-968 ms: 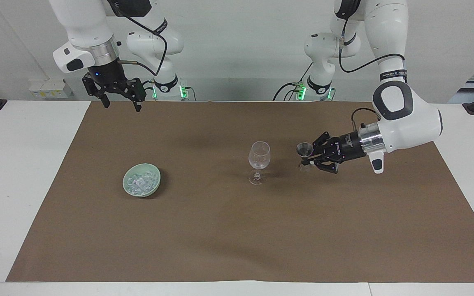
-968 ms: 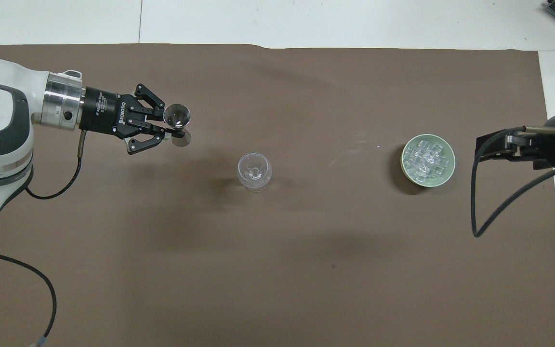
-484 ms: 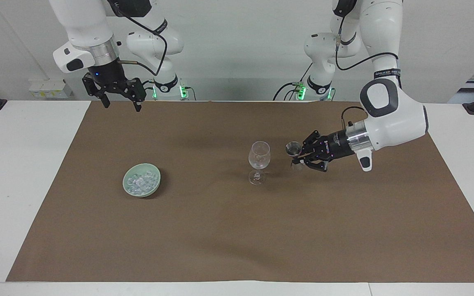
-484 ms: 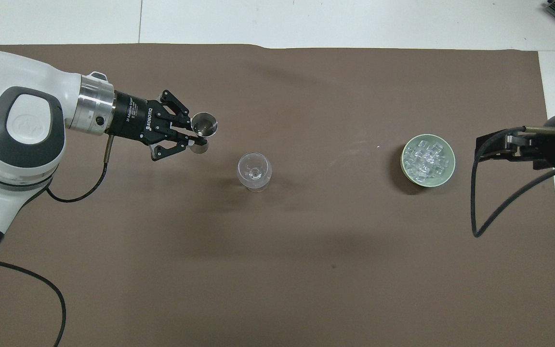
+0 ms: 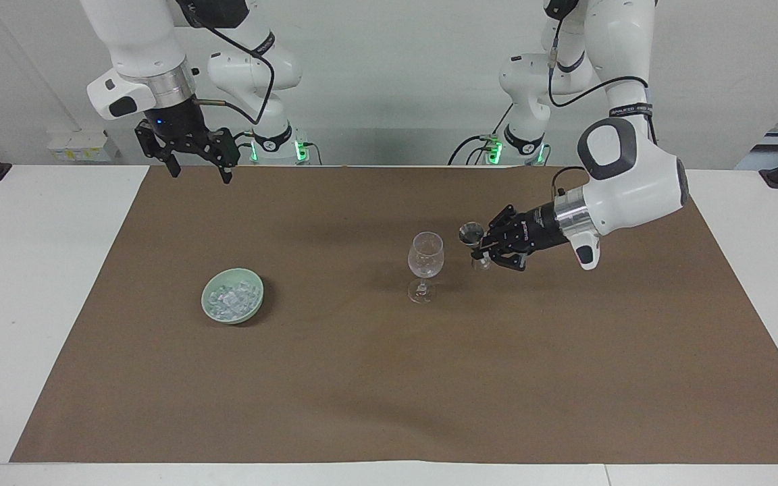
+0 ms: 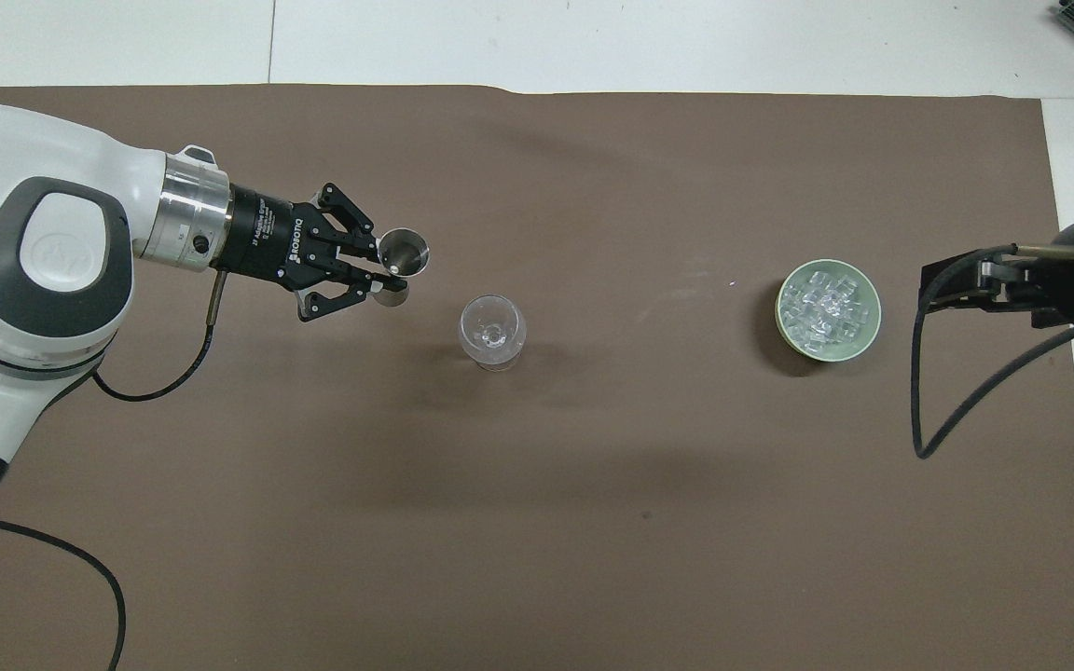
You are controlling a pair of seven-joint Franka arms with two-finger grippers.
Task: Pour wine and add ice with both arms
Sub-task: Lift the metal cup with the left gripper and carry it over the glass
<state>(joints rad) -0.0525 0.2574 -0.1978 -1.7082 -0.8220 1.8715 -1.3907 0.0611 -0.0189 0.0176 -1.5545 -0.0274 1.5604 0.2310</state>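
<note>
A clear wine glass stands upright mid-mat with nothing visible in its bowl. My left gripper is shut on the waist of a small metal jigger, held upright over the mat just beside the glass, toward the left arm's end. I cannot tell whether the jigger holds wine. The ice fills a pale green bowl toward the right arm's end. My right gripper waits open and empty, high over the mat's right side.
A brown mat covers most of the white table. A black cable hangs in a loop from the right arm beside the bowl.
My left gripper has carried the jigger toward the wine glass, and it now hangs close beside the rim. The right arm, glass and bowl have not moved.
</note>
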